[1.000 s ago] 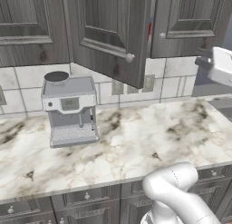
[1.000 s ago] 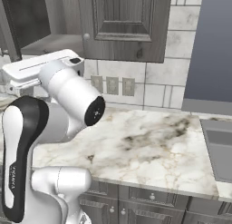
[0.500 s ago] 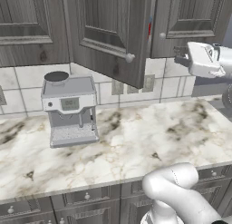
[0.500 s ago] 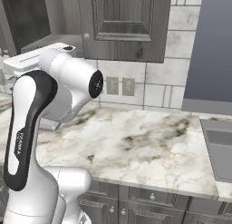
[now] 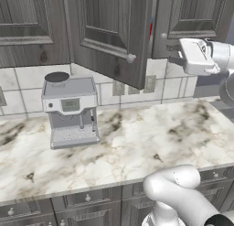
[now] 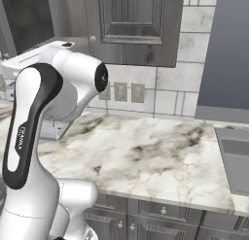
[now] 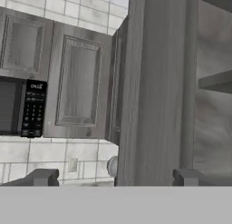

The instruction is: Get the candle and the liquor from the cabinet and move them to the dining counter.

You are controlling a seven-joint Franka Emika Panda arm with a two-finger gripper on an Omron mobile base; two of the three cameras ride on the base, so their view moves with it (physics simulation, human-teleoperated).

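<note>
The cabinet hangs above the worktop, one door swung open toward me. Past that door's right edge shows a thin red and blue sliver, the liquor, inside the cabinet. The candle is hidden and the dining counter is out of view. My gripper is up at cabinet height, just right of the opening and pointing left at it, open and holding nothing. In the hand view the gripper has its fingertips far apart, facing the open door's edge. Bare cabinet shelves lie to the right.
A coffee machine stands on the marble worktop under the cabinet. A round door knob sticks out from the open door. A microwave shows left in the hand view. A sink lies at the worktop's right end.
The hand has swung left and closer to the cabinet opening, with the arm's upper joints turning along. The jaws have stayed wide apart.
</note>
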